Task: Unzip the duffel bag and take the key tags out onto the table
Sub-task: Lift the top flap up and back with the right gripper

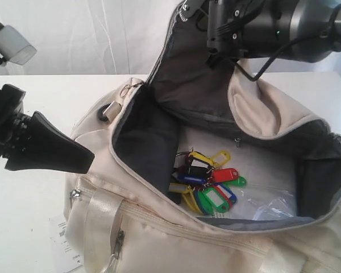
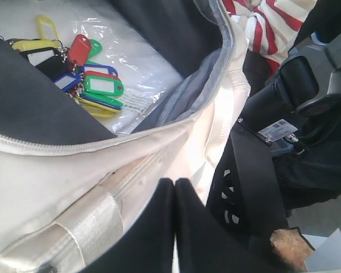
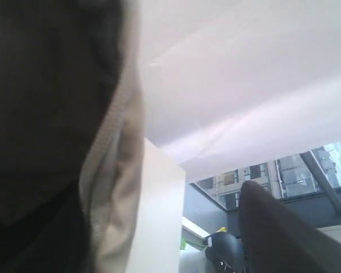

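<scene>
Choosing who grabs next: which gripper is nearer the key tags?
Left, probably. The left gripper is low, just outside the rim of the duffel bag, with the key tags inside; the right gripper is high above them by the raised flap.

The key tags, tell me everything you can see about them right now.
The key tags are a loose bunch of small plastic tags in yellow, red, green, blue and one dark colour, most with white label windows, joined on thin metal rings. They lie in a flat heap on the floor of the open duffel bag, close to its dark lining wall, partly resting on a clear plastic packet. Nothing grips them, and they are not yet out on the table.
</scene>
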`<action>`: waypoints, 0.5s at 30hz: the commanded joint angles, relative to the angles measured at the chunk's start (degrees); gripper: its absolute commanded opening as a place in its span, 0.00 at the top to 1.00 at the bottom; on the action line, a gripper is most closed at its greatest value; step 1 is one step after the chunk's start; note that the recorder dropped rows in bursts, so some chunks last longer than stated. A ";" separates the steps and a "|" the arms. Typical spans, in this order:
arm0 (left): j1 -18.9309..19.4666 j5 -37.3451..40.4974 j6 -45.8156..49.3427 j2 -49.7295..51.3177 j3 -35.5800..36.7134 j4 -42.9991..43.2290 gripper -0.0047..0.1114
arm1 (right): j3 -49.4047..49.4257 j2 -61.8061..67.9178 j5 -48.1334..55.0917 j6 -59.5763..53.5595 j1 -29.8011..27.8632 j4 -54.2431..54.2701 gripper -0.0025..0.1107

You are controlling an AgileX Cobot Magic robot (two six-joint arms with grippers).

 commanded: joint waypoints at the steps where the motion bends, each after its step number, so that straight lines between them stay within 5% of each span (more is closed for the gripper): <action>1: 0.04 1.51 0.41 -0.49 0.41 -1.47 0.96 | -0.55 -4.39 3.11 -0.50 -0.17 -1.69 0.43; 15: 0.04 2.35 0.41 -0.49 0.41 -1.47 0.96 | -0.55 -8.11 -0.82 -1.43 -0.75 3.50 0.79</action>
